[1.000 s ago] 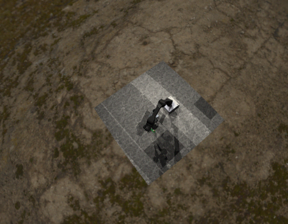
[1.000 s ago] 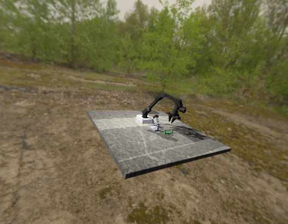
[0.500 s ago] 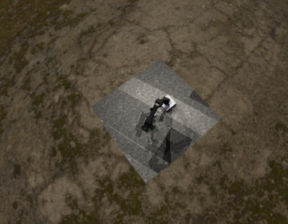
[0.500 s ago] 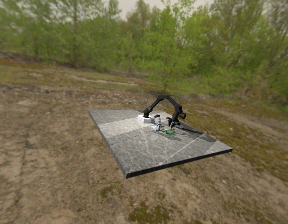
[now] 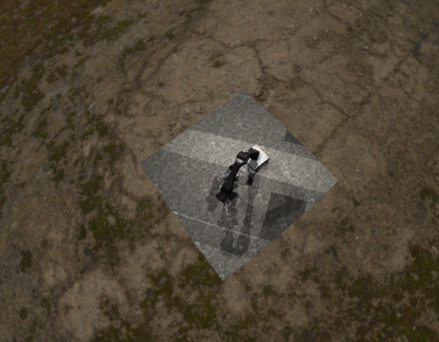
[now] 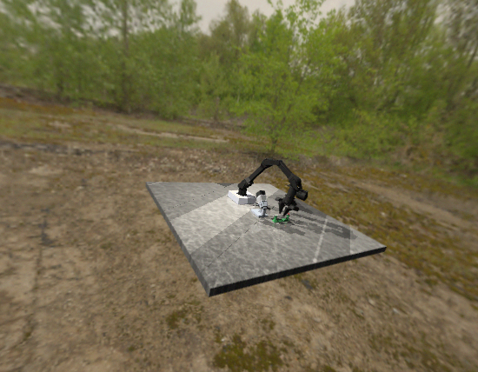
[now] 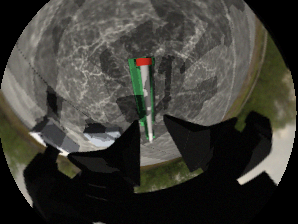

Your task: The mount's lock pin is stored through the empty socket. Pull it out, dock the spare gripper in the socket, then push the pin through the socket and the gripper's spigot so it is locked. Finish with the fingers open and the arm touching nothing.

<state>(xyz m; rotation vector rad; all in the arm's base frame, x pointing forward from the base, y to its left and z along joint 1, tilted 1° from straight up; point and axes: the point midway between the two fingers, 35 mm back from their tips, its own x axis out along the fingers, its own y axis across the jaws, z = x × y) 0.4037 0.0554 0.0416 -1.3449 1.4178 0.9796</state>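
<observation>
The lock pin (image 7: pixel 147 95), white with a red head (image 7: pixel 143 61), lies lengthwise in a green cradle (image 7: pixel 135 75) (image 6: pixel 280 220) on the slab. My gripper (image 7: pixel 151 119) (image 6: pixel 285 213) is partly open and empty, low over the cradle, its fingertips either side of the pin's line in the wrist view. Whether they touch anything cannot be told. The spare gripper (image 6: pixel 262 201), light grey with a black top, stands nearly upright on the pale mount (image 6: pixel 255 213), beside the cradle. Socket details are too small to see. In the top view the arm hides the cradle.
My arm (image 5: pixel 234 172) (image 6: pixel 291 174) arches from its white base (image 5: pixel 263 159) (image 6: pixel 240 198) past the mount. The spare gripper stands close to the cradle on the base side. The grey slab (image 5: pixel 247 112) (image 6: pixel 235 265) has a raised edge over the ground, with shadows across it.
</observation>
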